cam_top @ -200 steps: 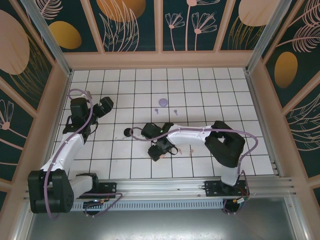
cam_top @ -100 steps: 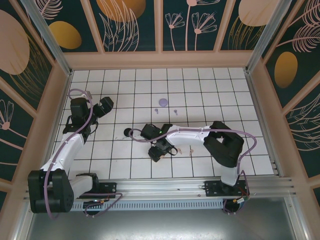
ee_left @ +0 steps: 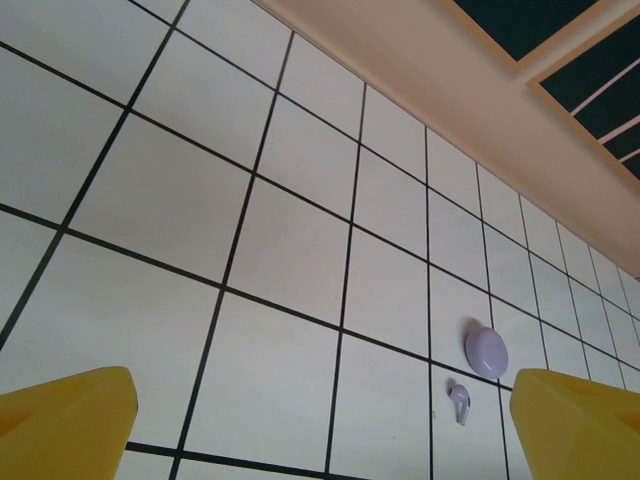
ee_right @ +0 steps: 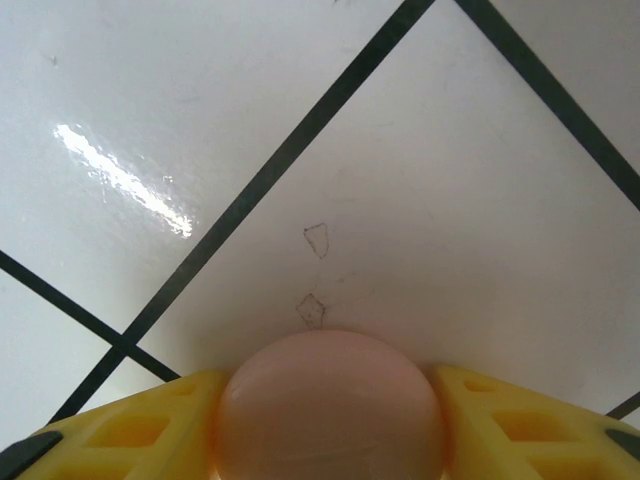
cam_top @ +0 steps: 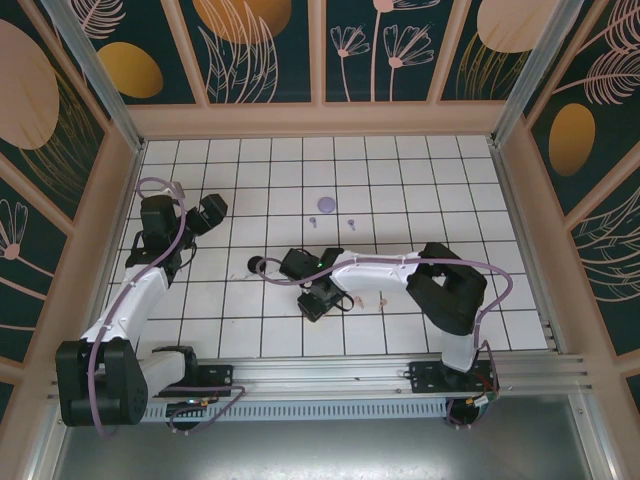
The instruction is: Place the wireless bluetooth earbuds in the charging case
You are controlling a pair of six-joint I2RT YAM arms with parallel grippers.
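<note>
The right fingers point(ee_right: 150, 425) stand partway closed, one yellow pad on either side of a pale pink case point(ee_right: 330, 385), a smooth round dome. Both pads look pressed against its flanks, with no gap to be seen. The case sits low over the white tiled desk point(ee_right: 420, 170), just near a black grid line and two faint scuff marks.

From above, the same fingers point(cam_top: 315, 305) point down at the middle of the desk, a little toward the near edge. Two tiny pale specks, which look like the pink earbuds point(cam_top: 365, 298), lie on the tile just to their right, apart from the pads. They are too small to tell how they lie. A small black disc point(cam_top: 254, 264) rests to the left, beside the right arm's wrist.

The left fingers point(ee_left: 65, 420) are spread wide and hold nothing — only bare tile shows between the two yellow tips. They hang over the left side of the desk (well apart from the right arm).

Farther back lies the lilac case point(cam_top: 327, 204), closed and flat. The two lilac earbuds point(cam_top: 312, 223) lie loose on the tiles just in front of it, one to each side and neither touching it. The left wrist view catches one of them close beside the case.
</note>
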